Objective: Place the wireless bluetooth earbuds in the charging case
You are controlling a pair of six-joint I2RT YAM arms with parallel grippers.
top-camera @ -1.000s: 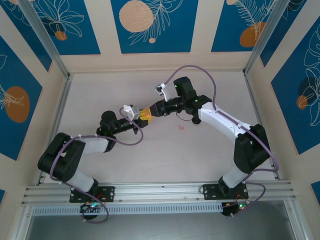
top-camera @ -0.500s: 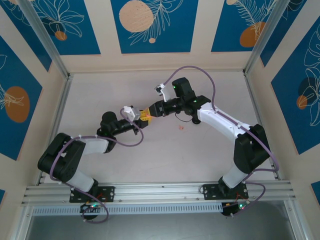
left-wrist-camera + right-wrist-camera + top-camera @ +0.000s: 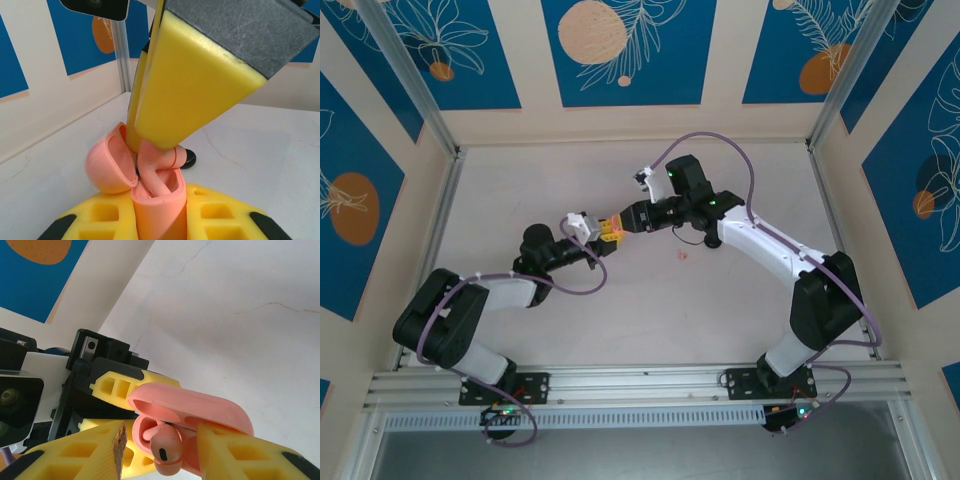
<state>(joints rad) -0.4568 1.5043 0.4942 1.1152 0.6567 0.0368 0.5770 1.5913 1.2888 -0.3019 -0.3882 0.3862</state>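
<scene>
My left gripper [image 3: 159, 222] is shut on the salmon-pink charging case [image 3: 159, 212] and holds it upright. The case's lid [image 3: 107, 162] is swung open to the left. One pale-pink earbud [image 3: 161, 167] stands tilted with its stem in the case's socket and its head sticking out. In the right wrist view this earbud [image 3: 166, 450] sits between the yellow fingers of my right gripper [image 3: 161, 445], with a gap on each side, under the case's lid [image 3: 200, 407]. From above, both grippers meet mid-table [image 3: 611, 232]. A second tiny pink earbud [image 3: 682, 255] lies on the table.
The pale table [image 3: 650, 310] is walled by blue-and-cream panels [image 3: 620, 50] and aluminium rails [image 3: 440, 210]. The purple cables [image 3: 705, 140] loop above the arms. The right gripper's yellow finger [image 3: 195, 85] hangs just over the case in the left wrist view.
The two grippers stay met over the middle of the table. The right wrist has shifted very slightly; nothing else has visibly moved.
</scene>
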